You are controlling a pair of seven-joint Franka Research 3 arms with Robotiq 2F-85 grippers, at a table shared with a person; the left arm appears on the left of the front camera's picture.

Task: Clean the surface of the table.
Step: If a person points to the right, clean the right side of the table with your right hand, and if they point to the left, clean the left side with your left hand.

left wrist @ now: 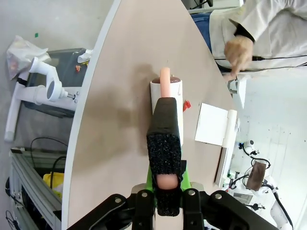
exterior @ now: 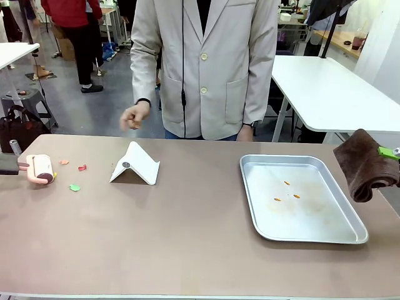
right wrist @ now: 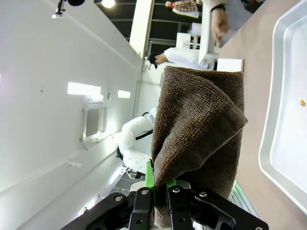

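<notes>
From the front we see the table [exterior: 187, 250] spread wide across the lower picture. A person stands at its far edge with one hand [exterior: 133, 117] loosely curled. Near the table's left end is a lint roller [exterior: 42, 169], with small coloured scraps [exterior: 74, 187] just beside it and a white folded stand [exterior: 134, 165] a little further right. A steel tray [exterior: 350, 234] lies toward the right with a few orange bits [exterior: 286, 183] in it. At the right edge the right gripper [exterior: 389, 152] is clamped on a brown cloth [exterior: 365, 165].

At the left wrist, the left gripper [left wrist: 165, 177] is closed narrow on the lint roller's pink handle [left wrist: 164, 79]. We cannot tell whether the drum touches the table.

At the right wrist, the jaws pinch the folded brown cloth [right wrist: 201, 124], with the steel tray [right wrist: 276, 110] and the table alongside
</notes>
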